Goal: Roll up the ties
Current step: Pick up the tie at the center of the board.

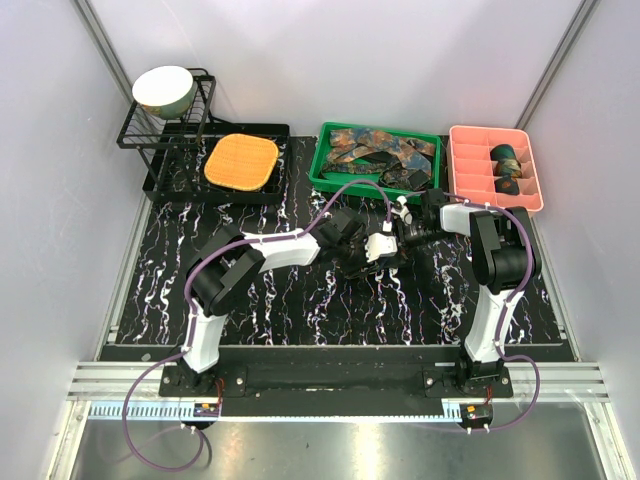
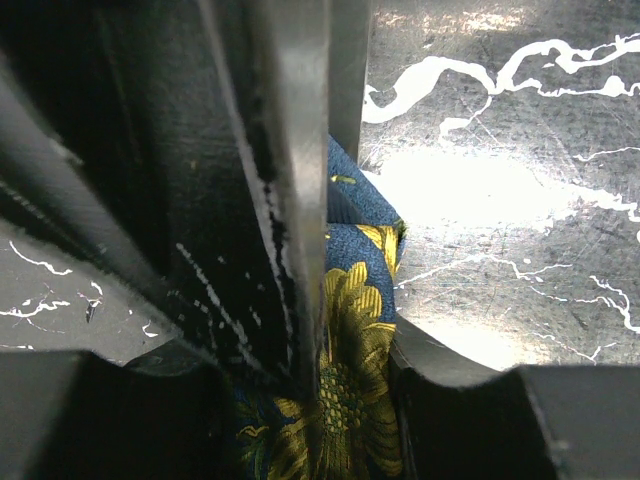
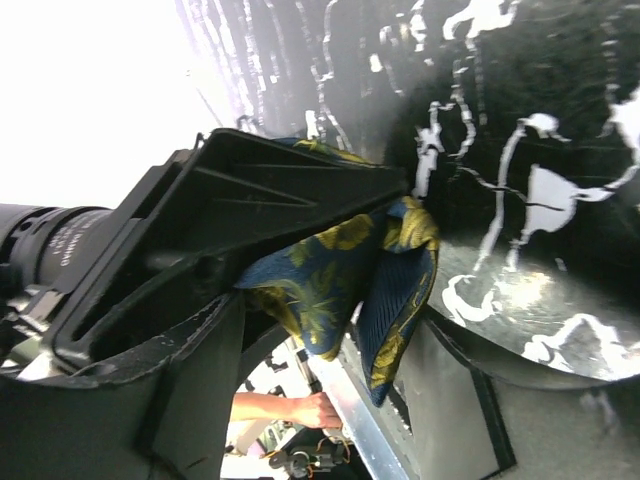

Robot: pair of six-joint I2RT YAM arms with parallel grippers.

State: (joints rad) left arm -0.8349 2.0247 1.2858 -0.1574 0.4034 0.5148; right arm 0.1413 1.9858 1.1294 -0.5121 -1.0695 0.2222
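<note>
navy gold-flowered tie [image 2: 355, 400] clamped by left claw [image 2: 352, 300] above mid counter [image 1: 300, 300], also lodged in right claw [image 3: 412, 262], grip there cannot be told

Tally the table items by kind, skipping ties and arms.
Bowl: 1
Rack: 1
Pad: 1
Trays: 3 (black tray, green tray, pink tray)
Total: 6
</note>
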